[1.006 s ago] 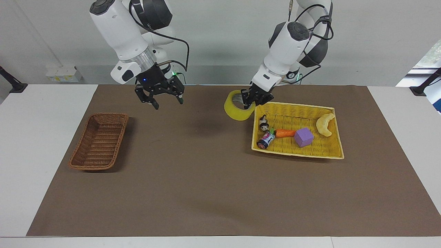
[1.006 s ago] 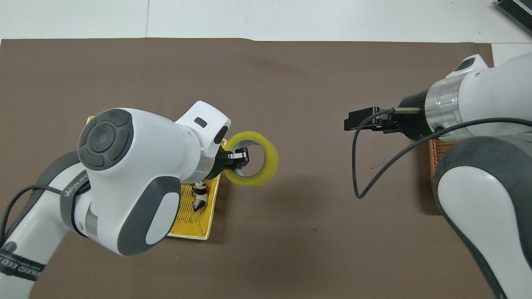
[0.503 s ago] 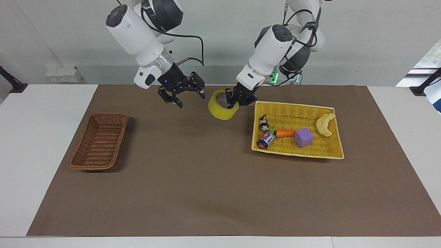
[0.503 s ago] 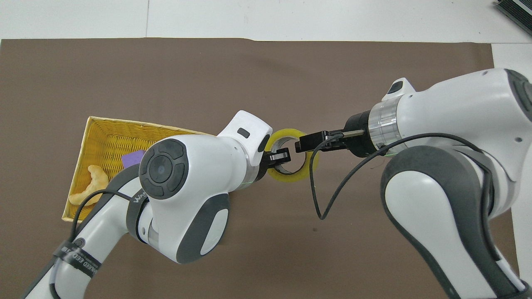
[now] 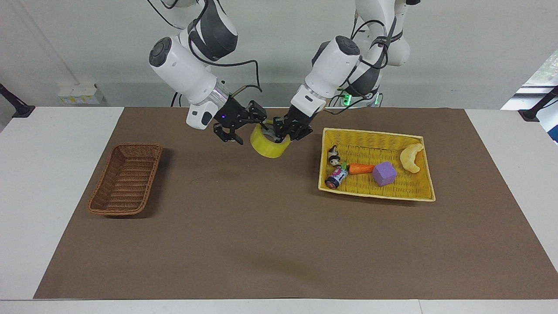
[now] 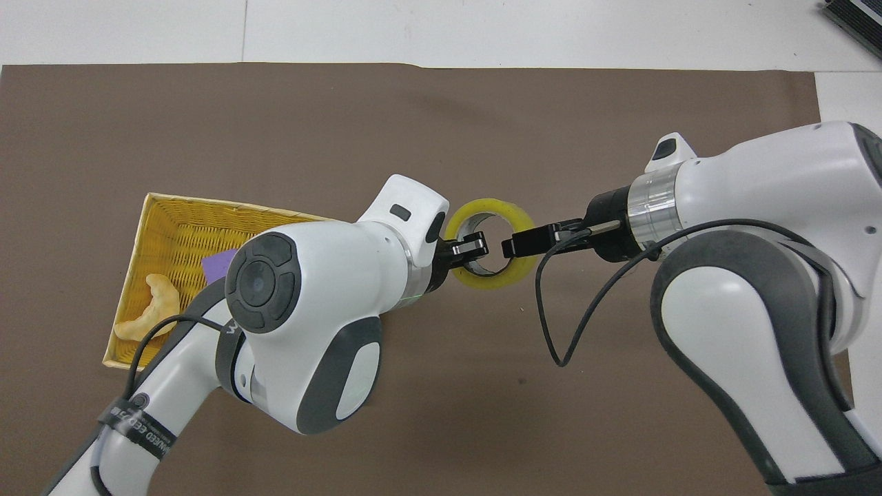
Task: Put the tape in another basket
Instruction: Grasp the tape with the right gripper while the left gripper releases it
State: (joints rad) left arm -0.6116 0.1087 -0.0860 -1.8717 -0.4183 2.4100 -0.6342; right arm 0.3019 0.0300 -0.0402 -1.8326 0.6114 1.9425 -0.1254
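Up by the robots, the wide translucent yellowish tape roll [image 5: 270, 145] hangs over the bare brown mat [image 5: 261, 226], pale core showing. The left gripper [image 5: 284, 131] pinches its rim; the right gripper [image 5: 240, 126], fingers spread, meets its opposite edge. Well apart at either end: the small brown wicker basket [image 5: 125, 179] and the flat yellow woven tray [image 5: 418, 192] of toys.

Open brown mat [image 5: 261, 226] between wicker basket [image 5: 125, 179] and yellow tray [image 5: 377, 164]: we see bare passage | mid-air over mat near robots: left gripper [image 5: 285, 131] and right gripper [image 5: 237, 126] crowd the tape [image 5: 269, 144]; our way blocked | tray: toys fill it | basket: open from above
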